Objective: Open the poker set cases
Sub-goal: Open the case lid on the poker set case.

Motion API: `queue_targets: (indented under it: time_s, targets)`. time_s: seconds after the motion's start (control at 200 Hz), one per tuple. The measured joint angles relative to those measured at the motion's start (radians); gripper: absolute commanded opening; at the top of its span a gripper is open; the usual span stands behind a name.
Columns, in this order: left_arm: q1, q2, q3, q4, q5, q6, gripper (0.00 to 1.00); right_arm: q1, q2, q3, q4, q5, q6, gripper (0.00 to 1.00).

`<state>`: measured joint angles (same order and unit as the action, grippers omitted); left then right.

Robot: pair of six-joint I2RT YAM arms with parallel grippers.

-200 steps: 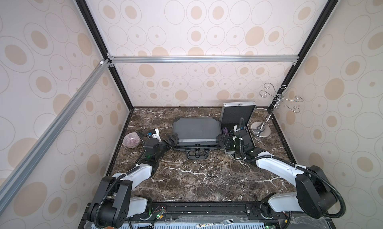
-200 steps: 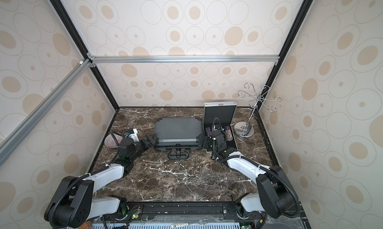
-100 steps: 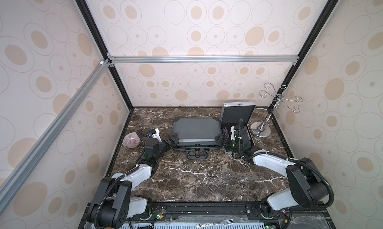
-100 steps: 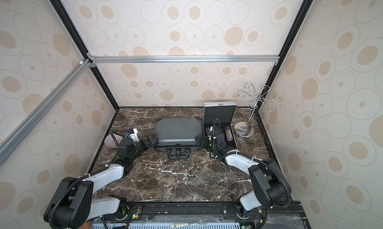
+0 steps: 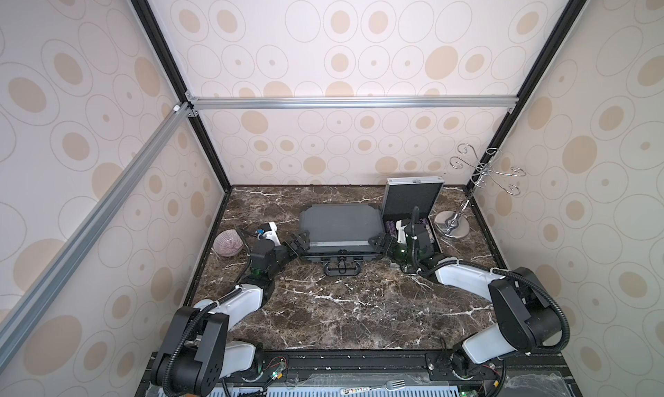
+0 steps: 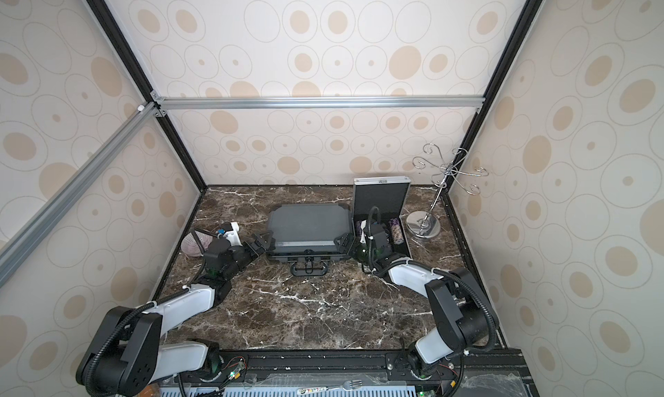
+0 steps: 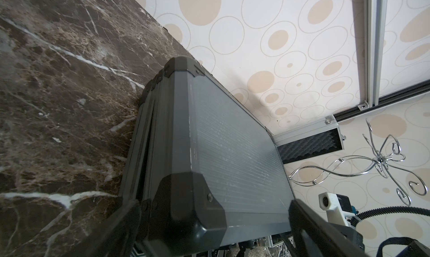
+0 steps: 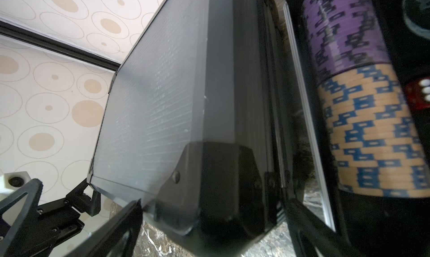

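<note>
The larger dark grey poker set case (image 5: 339, 230) (image 6: 307, 230) lies shut in the middle of the table, its black handle (image 5: 341, 268) facing the front. The smaller silver case (image 5: 413, 197) (image 6: 381, 197) stands open at its right, with the lid upright and purple and tan chips (image 8: 349, 104) inside. My left gripper (image 5: 300, 246) (image 7: 213, 204) is open, its jaws straddling the grey case's (image 7: 232, 139) front left corner. My right gripper (image 5: 381, 246) (image 8: 214, 203) is open astride the case's (image 8: 162, 93) front right corner.
A chrome hook stand (image 5: 452, 226) rises at the back right, close to the silver case. A pinkish round bowl (image 5: 228, 244) lies by the left wall. A red die (image 8: 418, 95) sits inside the silver case. Patterned walls enclose the marble table (image 5: 341, 305).
My right gripper has slid slightly left at the grey case's front right corner. The left arm has not moved.
</note>
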<state>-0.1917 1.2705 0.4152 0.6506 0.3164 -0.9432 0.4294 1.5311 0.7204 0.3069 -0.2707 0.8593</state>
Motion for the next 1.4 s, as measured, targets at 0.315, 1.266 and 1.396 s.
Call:
queue_targets:
  time_s: [0.315, 1.266, 1.396]
  targets:
    - [0.0, -0.036, 0.0, -0.015, -0.012, 0.018, 1.0, -0.01, 0.02, 0.011, 0.046, -0.07, 0.034, 0.99]
    - [-0.24, -0.236, 0.009, -0.308, -0.415, 0.29, 1.0, -0.02, 0.027, 0.176, -0.122, -0.077, -0.008, 0.99]
    - [-0.275, -0.23, 0.022, -0.329, -0.474, 0.322, 1.0, -0.025, 0.03, 0.205, -0.139, -0.077, -0.009, 0.99]
